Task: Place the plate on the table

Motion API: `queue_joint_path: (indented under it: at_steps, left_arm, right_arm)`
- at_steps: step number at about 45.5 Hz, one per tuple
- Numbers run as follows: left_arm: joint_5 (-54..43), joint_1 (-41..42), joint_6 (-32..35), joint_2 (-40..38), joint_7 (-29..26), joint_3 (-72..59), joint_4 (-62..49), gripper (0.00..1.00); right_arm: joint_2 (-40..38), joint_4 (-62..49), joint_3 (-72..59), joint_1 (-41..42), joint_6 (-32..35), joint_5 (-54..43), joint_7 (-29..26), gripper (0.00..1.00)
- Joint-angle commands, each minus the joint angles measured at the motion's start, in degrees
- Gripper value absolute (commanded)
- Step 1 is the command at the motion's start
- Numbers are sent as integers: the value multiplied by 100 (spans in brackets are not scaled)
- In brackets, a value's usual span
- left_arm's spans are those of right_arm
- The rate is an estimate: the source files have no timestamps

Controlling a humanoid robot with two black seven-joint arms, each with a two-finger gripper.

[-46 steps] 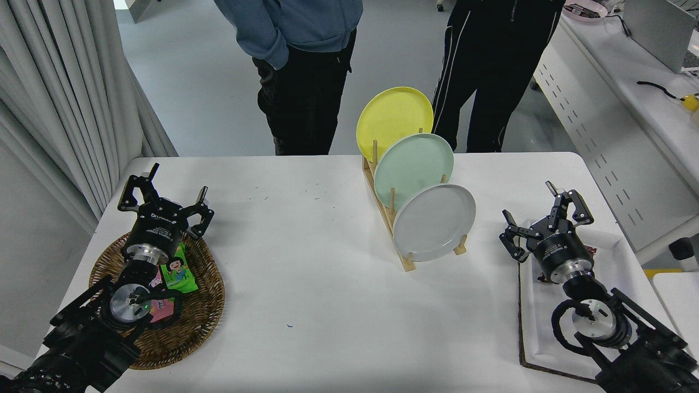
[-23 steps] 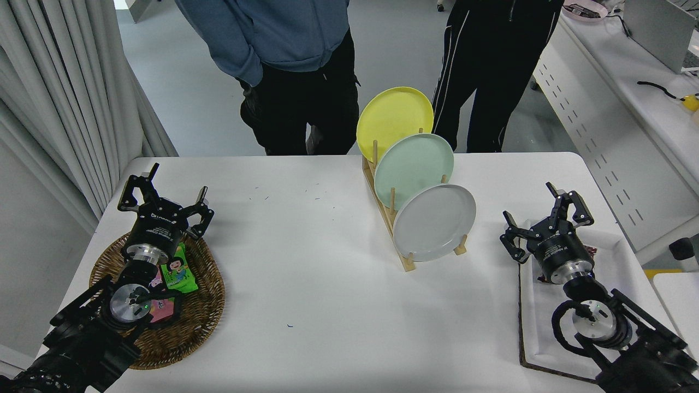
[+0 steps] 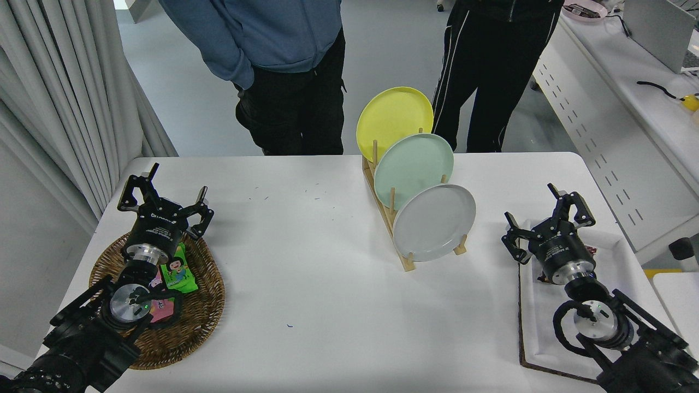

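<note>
The light grey plate [image 3: 434, 221] stands on edge in the front slot of a wooden rack [image 3: 389, 218] on the white table [image 3: 317, 273]. Behind it in the rack stand a mint green plate [image 3: 413, 169] and a yellow plate [image 3: 394, 120]. My right gripper [image 3: 540, 215] is open and empty, about a hand's width to the right of the grey plate, over the far end of a white tray. My left gripper [image 3: 164, 194] is open and parked at the lower left above a wicker basket.
A wicker basket [image 3: 191, 316] with snack packets lies at the lower left. A white tray with a dark rim [image 3: 538, 333] lies at the lower right under my right arm. Two people stand at the table's far side, one in a blue top [image 3: 262, 33], one in black [image 3: 491, 65].
My right gripper has shifted very slightly to the right and down. The person in the blue top has moved left and closer. The plates have not moved.
</note>
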Motion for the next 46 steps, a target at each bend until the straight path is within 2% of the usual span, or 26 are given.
queue_joint_path:
  at_steps: [1,9,17,28,38,46]
  left_arm:
    - [0,0,1,0,-2,0,0,100]
    - [0,0,1,0,-2,0,0,100]
    - [0,0,1,0,-2,0,0,100]
    - [0,0,1,0,-2,0,0,100]
    - [0,0,1,0,7,0,0,100]
    - [0,0,1,0,-2,0,0,100]
  right_arm:
    - [-26,-2,-7,17,9,0,-4,100]
    - [-105,-11,-103,140,-62,-9,-13,100]
    - [-324,50,-735,429,-79,-35,-21,100]
    - [-1360,112,-3247,1369,-70,297,-30,100]
    - [-2170,577,-4875,2160,0,931,-48,100]
    - [-2715,1026,-5956,2828,9,1028,-48,100]
